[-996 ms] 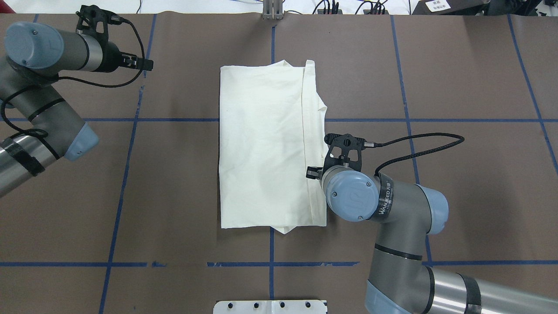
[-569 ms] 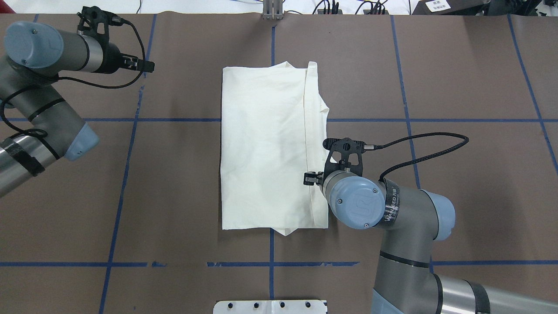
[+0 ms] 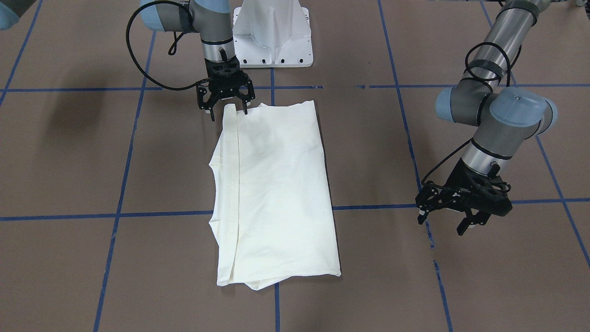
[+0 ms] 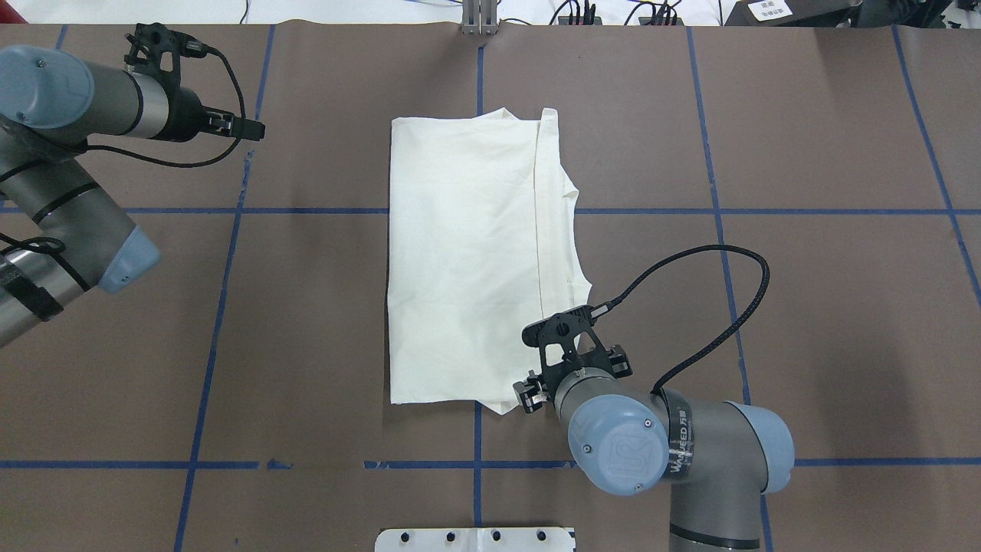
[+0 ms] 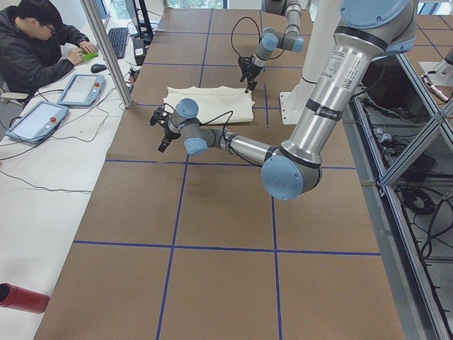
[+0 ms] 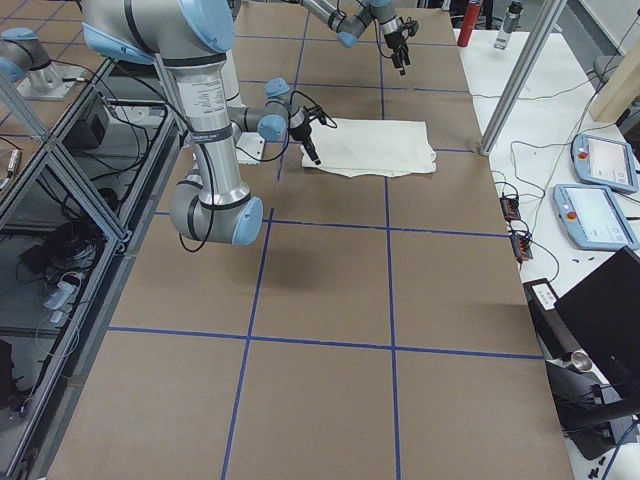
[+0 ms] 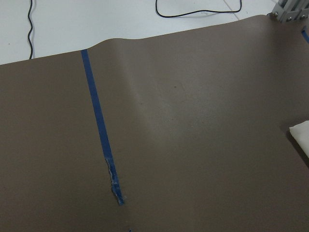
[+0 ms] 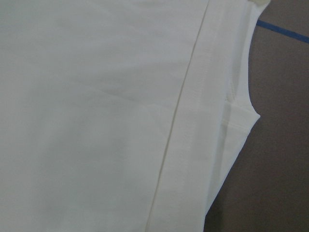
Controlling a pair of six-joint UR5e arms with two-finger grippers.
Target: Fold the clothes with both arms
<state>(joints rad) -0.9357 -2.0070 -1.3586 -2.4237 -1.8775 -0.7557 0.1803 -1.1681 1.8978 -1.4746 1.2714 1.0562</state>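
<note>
The shirt [image 4: 467, 261] is laid flat at the centre of the overhead frame on the brown counter [image 4: 306, 322]. It is folded into a long rectangle with the plain cream side up. A narrower hemmed strip is seen along its right side in that frame.

The right hand [image 3: 228, 112] is seen at the upper left of the front-facing frame, pointed down at the shirt's top-left corner. Its fingers are spread, one on each side of the hemmed strip, and nothing is gripped. Whether the tips touch the cloth cannot be told.

The left hand [image 3: 441, 223] is seen at the lower right of the front-facing frame. Its fingers are spread and nothing is held. It is held above bare counter beside a blue tape line [image 3: 431, 235], well apart from the shirt.

In the right wrist frame, cream cloth and the hem seam fill most of the picture.
</note>
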